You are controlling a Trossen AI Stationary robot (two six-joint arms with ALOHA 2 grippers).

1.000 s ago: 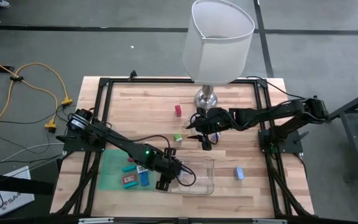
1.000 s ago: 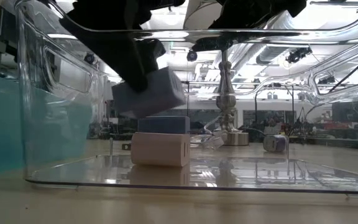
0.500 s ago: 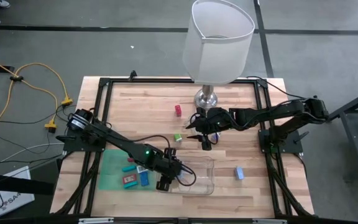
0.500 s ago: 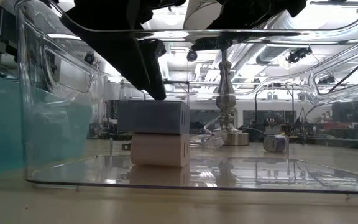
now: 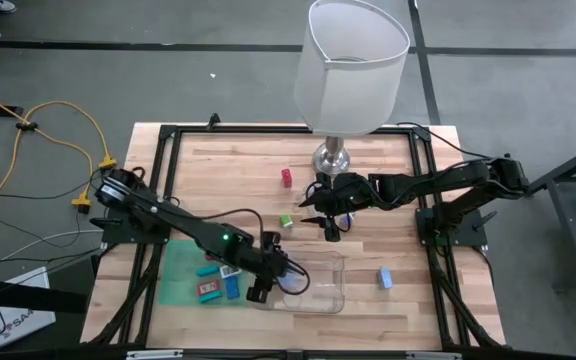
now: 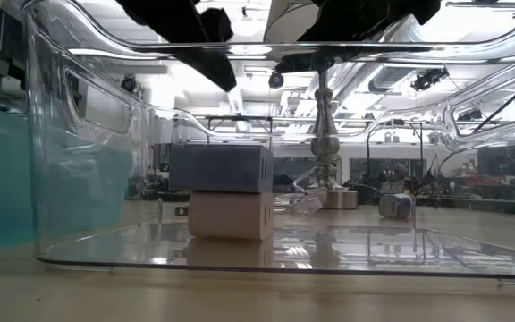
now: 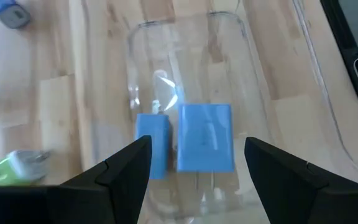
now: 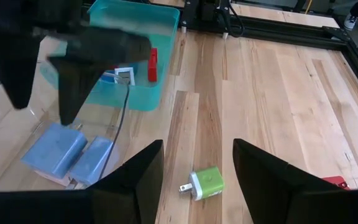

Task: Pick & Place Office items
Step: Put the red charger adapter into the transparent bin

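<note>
- Left gripper [image 7: 191,163] above clear plastic tray [image 5: 330,296], fingers apart, empty; two blue blocks [image 7: 205,137] lie inside the tray, side by side.
- Judgement: lift straight up, avoid nudging the blocks.
- Right gripper [image 8: 194,163] waits over green plug-shaped piece [image 8: 205,183], fingers apart.
</note>
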